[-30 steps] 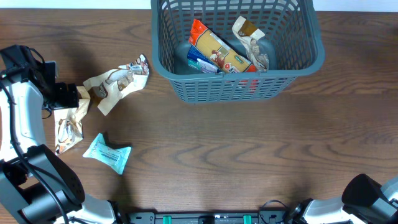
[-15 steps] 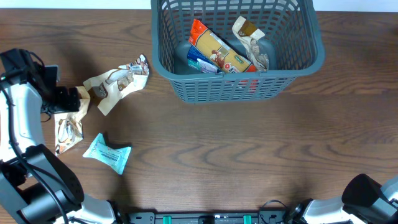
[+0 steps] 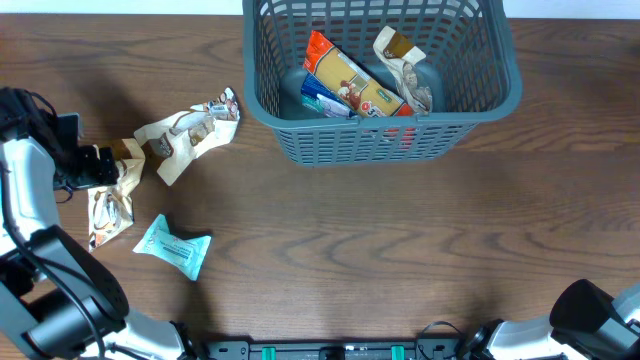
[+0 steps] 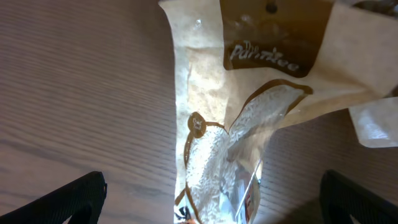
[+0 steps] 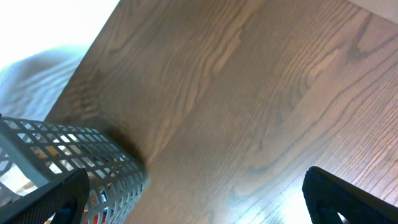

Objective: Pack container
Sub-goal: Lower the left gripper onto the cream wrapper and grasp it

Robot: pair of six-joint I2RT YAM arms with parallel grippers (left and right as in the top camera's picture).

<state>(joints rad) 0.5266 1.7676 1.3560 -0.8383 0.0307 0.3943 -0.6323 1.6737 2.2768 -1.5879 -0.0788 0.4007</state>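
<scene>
The dark grey-teal container (image 3: 480,95) stands at the back centre and holds several packets, among them a red-and-yellow one (image 3: 352,80) and a beige one (image 3: 402,62). A beige rice packet (image 3: 110,205) lies at the far left. My left gripper (image 3: 108,165) is open at its upper end. In the left wrist view the packet (image 4: 217,130) lies between the wide-open fingers (image 4: 214,202). A crumpled beige packet (image 3: 185,135) and a teal packet (image 3: 172,245) lie nearby. My right gripper (image 5: 196,199) is open and empty over bare table, right of the container's corner (image 5: 81,168).
The right arm (image 3: 600,315) shows only at the bottom right corner of the overhead view. The wooden table (image 3: 400,230) stretches between the packets on the left and that arm. The table's far edge runs just behind the container.
My left gripper has shifted a little to the left and toward the front, staying at the upper end of the beige rice packet. Nothing else has moved.
</scene>
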